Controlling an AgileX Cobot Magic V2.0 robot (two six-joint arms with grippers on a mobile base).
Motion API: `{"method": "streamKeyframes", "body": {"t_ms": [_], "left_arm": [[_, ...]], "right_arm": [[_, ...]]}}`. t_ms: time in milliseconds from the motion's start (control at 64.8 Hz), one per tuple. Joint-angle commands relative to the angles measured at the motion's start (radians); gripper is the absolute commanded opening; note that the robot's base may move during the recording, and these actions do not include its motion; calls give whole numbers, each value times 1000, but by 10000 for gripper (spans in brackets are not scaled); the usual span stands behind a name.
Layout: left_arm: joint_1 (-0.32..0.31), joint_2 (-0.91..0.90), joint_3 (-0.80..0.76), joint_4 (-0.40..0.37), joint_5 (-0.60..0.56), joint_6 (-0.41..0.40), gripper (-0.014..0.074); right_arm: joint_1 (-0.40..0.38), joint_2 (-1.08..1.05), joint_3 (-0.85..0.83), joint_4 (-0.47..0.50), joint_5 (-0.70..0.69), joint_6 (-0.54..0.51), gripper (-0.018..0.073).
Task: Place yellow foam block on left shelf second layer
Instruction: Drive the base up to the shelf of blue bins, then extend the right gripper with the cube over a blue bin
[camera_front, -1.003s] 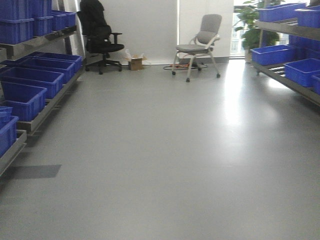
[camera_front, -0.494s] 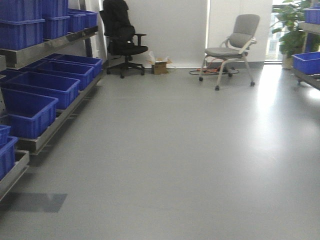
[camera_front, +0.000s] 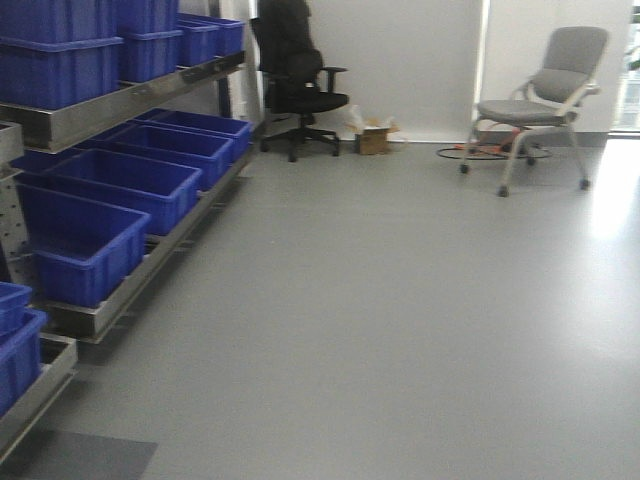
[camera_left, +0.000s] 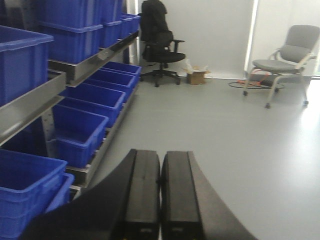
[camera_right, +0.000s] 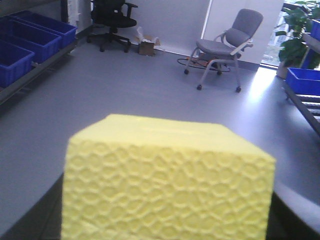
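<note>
The yellow foam block (camera_right: 165, 185) fills the lower half of the right wrist view, its dimpled face toward the camera. My right gripper (camera_right: 167, 220) is shut on it; only dark finger edges (camera_right: 296, 212) show beside the block. In the left wrist view my left gripper (camera_left: 160, 192) is shut, its two black fingers (camera_left: 142, 190) pressed together with nothing between them. The left shelf (camera_front: 130, 95) runs along the left of the front view, a steel rack with blue bins (camera_front: 120, 185) on its low tier and more bins (camera_front: 60, 65) on the tier above. Neither gripper shows in the front view.
A black office chair (camera_front: 298, 90), a small cardboard box (camera_front: 373, 135) and a grey chair (camera_front: 545, 100) with cables under it stand by the far wall. Another blue bin (camera_right: 304, 80) and a plant (camera_right: 295, 25) lie at the right. Grey floor (camera_front: 400, 300) stretches ahead.
The front view has swung left: the left shelf and its bins now loom larger and nearer, both chairs have slid rightward in the picture, and the right-hand shelf has left the view.
</note>
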Motion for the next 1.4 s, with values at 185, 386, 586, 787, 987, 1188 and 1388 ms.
{"method": "streamKeyframes", "body": {"t_ms": [185, 386, 586, 787, 987, 1188, 1388], "left_arm": [[-7, 7, 26, -7, -88, -4, 136], [-7, 7, 26, -7, -88, -4, 136], [-7, 7, 26, -7, -88, -4, 136], [-5, 7, 26, -7, -88, -4, 136], [-5, 7, 26, -7, -88, -4, 136], [-5, 7, 26, -7, -88, -4, 136], [-5, 7, 26, -7, -88, -4, 136]], "right_arm": [[-5, 16, -24, -14, -91, -8, 314], [-5, 16, -24, -14, -91, -8, 314], [-5, 16, -24, -14, -91, -8, 314], [-5, 16, -24, -14, -91, -8, 314], [-5, 16, -24, -14, -91, -8, 314], [-5, 16, -24, -14, -91, -8, 314], [-5, 16, -24, -14, -91, -8, 314]]}}
